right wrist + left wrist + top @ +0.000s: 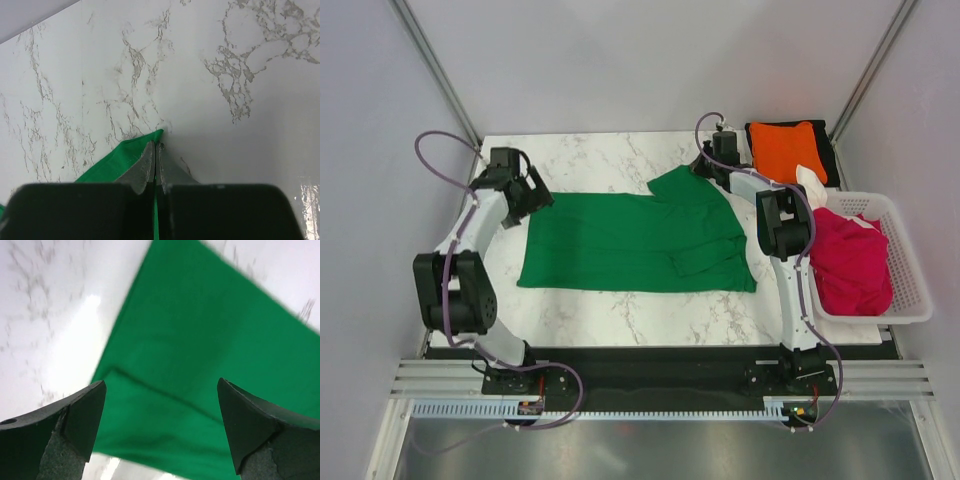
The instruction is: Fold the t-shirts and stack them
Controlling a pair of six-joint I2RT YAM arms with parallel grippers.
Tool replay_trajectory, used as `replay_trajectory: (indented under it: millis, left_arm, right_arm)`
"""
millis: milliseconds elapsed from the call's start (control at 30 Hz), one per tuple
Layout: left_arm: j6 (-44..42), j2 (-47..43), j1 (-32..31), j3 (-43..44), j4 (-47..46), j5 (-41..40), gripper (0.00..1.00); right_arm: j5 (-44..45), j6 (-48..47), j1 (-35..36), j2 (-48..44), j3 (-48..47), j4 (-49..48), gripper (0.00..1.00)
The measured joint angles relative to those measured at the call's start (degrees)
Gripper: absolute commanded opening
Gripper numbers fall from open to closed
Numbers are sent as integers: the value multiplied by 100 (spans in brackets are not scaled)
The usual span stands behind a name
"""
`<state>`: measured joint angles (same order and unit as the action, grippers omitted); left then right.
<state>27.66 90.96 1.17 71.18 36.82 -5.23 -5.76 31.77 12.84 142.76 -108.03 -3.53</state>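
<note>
Green shirt lay spread on the marble table; the right gripper clamped its far sleeve tip, likely to fold it over; the left gripper hovered, jaws apart.

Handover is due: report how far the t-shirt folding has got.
Done: a folded orange cloth t-shirt lies on a black one at the far right corner. In hand: the bright green t-shirt lies spread on the marble table, right gripper shut on its edge, left gripper open above it. Left: the crimson red t-shirt and a white cloth heaped in the white slotted plastic basket.
</note>
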Motion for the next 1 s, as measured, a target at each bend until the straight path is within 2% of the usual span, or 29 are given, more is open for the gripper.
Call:
replay_trajectory:
  millis: [267, 500, 667, 1000]
  left_arm:
    - [-66, 2323, 396, 2347, -326, -101, 96]
    - [-98, 3663, 481, 3397, -269, 17, 91]
    - [-122, 4076, 481, 3805, -273, 240, 82]
    - [-107, 4155, 474, 3821, -269, 413, 70]
  right_arm:
    - [-66, 0, -15, 0, 28, -52, 0]
    - [-129, 0, -22, 0, 33, -61, 0]
    - [-197, 0, -22, 0, 33, -52, 0]
    - [-221, 0, -24, 0, 33, -50, 0]
